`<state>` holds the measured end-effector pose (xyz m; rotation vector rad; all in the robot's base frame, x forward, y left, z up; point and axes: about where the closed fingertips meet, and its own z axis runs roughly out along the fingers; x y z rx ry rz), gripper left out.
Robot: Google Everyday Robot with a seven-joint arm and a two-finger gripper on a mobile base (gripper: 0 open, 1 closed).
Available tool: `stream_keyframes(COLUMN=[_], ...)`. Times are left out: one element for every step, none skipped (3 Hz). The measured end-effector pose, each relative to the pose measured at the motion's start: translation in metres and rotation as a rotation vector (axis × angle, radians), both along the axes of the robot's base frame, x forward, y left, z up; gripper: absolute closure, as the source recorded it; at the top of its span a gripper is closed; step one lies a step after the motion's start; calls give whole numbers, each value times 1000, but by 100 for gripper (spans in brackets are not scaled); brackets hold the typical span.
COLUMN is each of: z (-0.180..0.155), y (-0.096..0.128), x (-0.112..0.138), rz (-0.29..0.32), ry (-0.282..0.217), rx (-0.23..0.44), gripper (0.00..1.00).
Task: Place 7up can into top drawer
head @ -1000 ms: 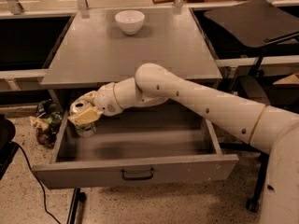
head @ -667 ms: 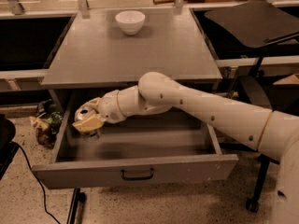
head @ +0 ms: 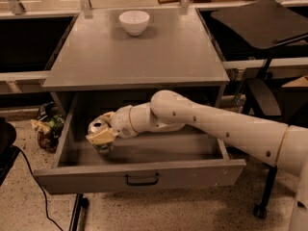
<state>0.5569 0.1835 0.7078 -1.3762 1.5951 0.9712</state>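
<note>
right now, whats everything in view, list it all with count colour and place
7up can: one, silver top, inside the open drawer's left part, gripped by the pincer
top drawer: one, grey, pulled open under the table, dark handle at centre
table: one, grey, above the drawer
bowl: one, white, far end of the tabletop
panel: one, black, right of the table
bundle: one, dark mixed colours, on the floor left of the drawer; contents unclear
cable: one, black, on the floor at left
arm: one, white, reaching from the right into the drawer
pincer: one, tan fingers, closed on the can
</note>
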Motion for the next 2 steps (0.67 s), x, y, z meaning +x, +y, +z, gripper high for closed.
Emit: stream_keyframes(z=[-14,-22], y=[-12,-21], x=[7,13], rz=[-45,-78], ry=[29,41], rx=[19,33], gripper=[81,58])
